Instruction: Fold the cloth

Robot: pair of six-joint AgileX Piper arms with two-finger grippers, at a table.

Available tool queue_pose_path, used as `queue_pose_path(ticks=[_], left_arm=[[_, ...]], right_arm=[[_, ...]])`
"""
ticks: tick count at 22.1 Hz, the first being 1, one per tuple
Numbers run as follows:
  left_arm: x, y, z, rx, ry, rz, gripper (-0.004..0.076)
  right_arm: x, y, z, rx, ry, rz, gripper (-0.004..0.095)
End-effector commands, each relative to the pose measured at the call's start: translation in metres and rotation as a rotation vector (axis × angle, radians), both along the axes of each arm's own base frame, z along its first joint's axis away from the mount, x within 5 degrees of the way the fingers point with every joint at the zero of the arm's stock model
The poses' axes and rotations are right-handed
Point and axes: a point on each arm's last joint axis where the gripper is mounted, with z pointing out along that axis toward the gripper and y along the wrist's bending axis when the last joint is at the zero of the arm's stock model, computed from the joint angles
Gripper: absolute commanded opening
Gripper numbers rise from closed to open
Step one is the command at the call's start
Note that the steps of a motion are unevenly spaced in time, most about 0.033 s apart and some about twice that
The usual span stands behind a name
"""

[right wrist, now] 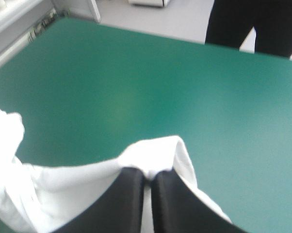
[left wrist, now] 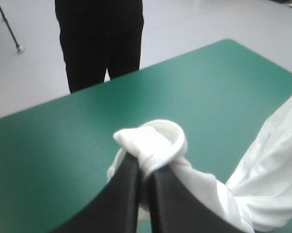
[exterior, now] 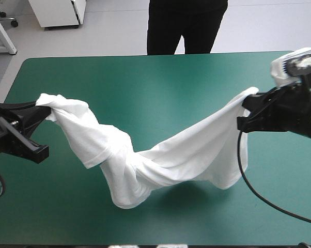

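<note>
The white T-shirt (exterior: pixel 155 155) hangs stretched between both arms above the teal-green table (exterior: pixel 155 82), sagging in the middle, its lowest fold near the table's front. My left gripper (exterior: pixel 42 106) is shut on the T-shirt at one end, near the table's left edge. In the left wrist view a rolled fold of the T-shirt (left wrist: pixel 153 141) bulges out over my left gripper (left wrist: pixel 145 167). My right gripper (exterior: pixel 247 107) is shut on the other end near the table's right side. The right wrist view shows the T-shirt (right wrist: pixel 151 158) pinched in my right gripper (right wrist: pixel 147 177).
The table's far half lies bare (exterior: pixel 160 77). Bare teal-green cover also shows at the front left (exterior: pixel 52 206) and front right (exterior: pixel 279 175).
</note>
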Motion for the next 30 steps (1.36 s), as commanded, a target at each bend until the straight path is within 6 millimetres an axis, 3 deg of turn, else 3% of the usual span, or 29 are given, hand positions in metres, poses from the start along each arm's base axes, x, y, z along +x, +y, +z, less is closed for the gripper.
queue_pose_path(ticks=[1,6,9,10,12,14,18,21,27,30], left_arm=[[0.028,-0.004,-0.014,-0.012,0.063,0.057,-0.0009],[0.084,-0.016,-0.061,0.067,0.258,0.084,-0.0009],[0.153,-0.027,-0.097,0.124,0.297,0.137,-0.0009],[0.163,-0.029,-0.102,0.136,0.289,0.148,-0.0009],[0.208,-0.033,-0.127,0.194,0.267,0.203,-0.0009],[0.230,-0.036,-0.142,0.225,0.264,0.223,-0.0009],[0.265,-0.043,-0.167,0.243,0.214,0.226,-0.0009],[0.284,-0.048,-0.190,0.269,0.229,0.218,-0.0009],[0.305,-0.055,-0.223,0.279,0.305,0.206,0.0008],[0.305,-0.055,-0.226,0.296,0.338,0.203,0.0138]], right_arm=[[0.019,0.004,-0.032,-0.087,0.097,-0.033,-0.0017],[0.051,0.008,-0.070,-0.212,0.156,-0.095,-0.0017],[0.093,0.016,-0.090,-0.326,0.131,-0.156,-0.0017],[0.101,0.018,-0.094,-0.339,0.124,-0.164,-0.0017],[0.139,0.029,-0.114,-0.379,0.104,-0.188,-0.0017],[0.160,0.032,-0.128,-0.386,0.113,-0.195,-0.0017],[0.202,0.032,-0.161,-0.371,0.149,-0.220,-0.0017],[0.223,0.031,-0.185,-0.383,0.186,-0.230,-0.0018],[0.240,0.036,-0.214,-0.421,0.240,-0.216,0.0007],[0.242,0.037,-0.213,-0.436,0.228,-0.205,0.0118]])
